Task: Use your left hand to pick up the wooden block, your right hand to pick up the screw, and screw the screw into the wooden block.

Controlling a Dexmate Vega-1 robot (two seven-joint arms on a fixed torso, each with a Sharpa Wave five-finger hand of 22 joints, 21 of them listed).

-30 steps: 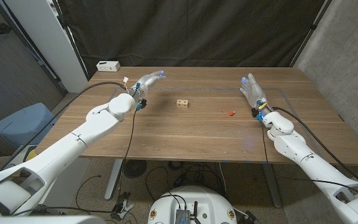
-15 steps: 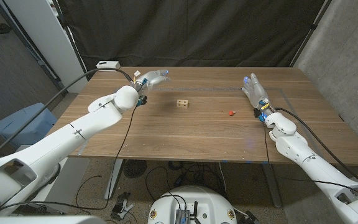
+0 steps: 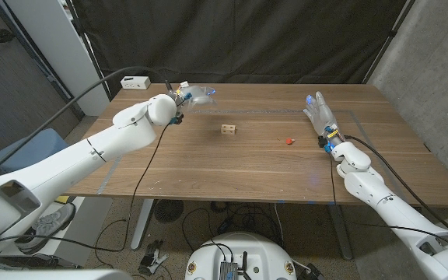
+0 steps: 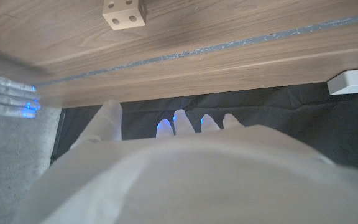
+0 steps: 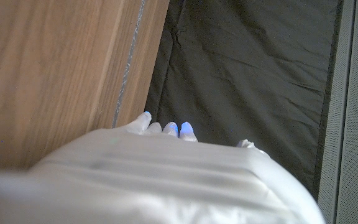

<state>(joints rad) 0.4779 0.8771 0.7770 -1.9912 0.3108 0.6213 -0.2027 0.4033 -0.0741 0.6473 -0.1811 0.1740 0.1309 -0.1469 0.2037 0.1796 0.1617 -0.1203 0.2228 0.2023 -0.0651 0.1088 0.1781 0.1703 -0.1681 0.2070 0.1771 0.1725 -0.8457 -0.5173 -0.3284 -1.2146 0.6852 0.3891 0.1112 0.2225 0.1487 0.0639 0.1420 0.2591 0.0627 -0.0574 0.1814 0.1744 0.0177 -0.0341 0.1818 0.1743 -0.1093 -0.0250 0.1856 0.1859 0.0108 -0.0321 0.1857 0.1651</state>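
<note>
Both arms have smooth white rounded shells, and a black cable runs along each one. The left hand (image 3: 194,95) and the right hand (image 3: 318,113) are silver-grey, with blue lights glowing at the fingertips (image 4: 165,128).

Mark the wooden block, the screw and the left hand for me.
wooden block (image 3: 228,129): head view, on its top face.
screw (image 3: 288,141): head view, on its red head.
left hand (image 3: 195,95): head view, middle of the hand.

The wooden block (image 3: 228,129) sits mid-desk (image 3: 232,175), the screw (image 3: 288,141) to its right and a little nearer the robot (the two well apart). The left hand (image 3: 194,95) is behind and left of the block; the right hand (image 3: 320,115) is right of the screw.
</note>
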